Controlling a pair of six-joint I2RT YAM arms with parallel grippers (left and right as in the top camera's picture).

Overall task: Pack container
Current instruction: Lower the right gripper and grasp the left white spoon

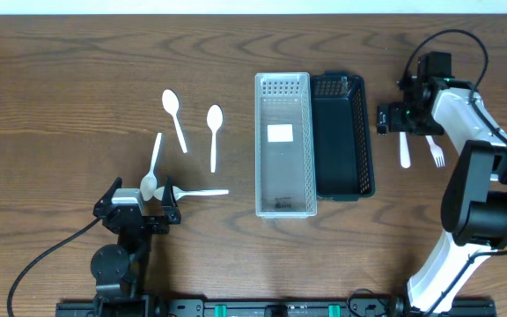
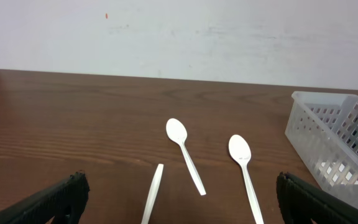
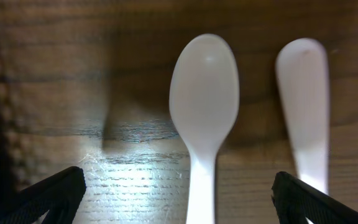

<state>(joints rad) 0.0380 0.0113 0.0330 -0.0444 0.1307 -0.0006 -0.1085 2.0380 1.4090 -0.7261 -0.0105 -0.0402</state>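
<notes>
Right claw (image 3: pixel 179 194): released, spread above white plastic spoon (image 3: pixel 204 93), right of black slotted plastic basket (image 1: pixel 341 132). Centre over handle, lower to surface (image 3: pixel 55 74), clench squarely.

A white spoon (image 3: pixel 204 93) is seen flat on the wood table (image 3: pixel 55 74), bowl toward frame top, centred between the right gripper (image 3: pixel 179 198) fingertips (image 3: pixel 51 196), which are spread wide at the lower corners, with a second white utensil (image 3: pixel 303 93) just beside it, not touching.
</notes>
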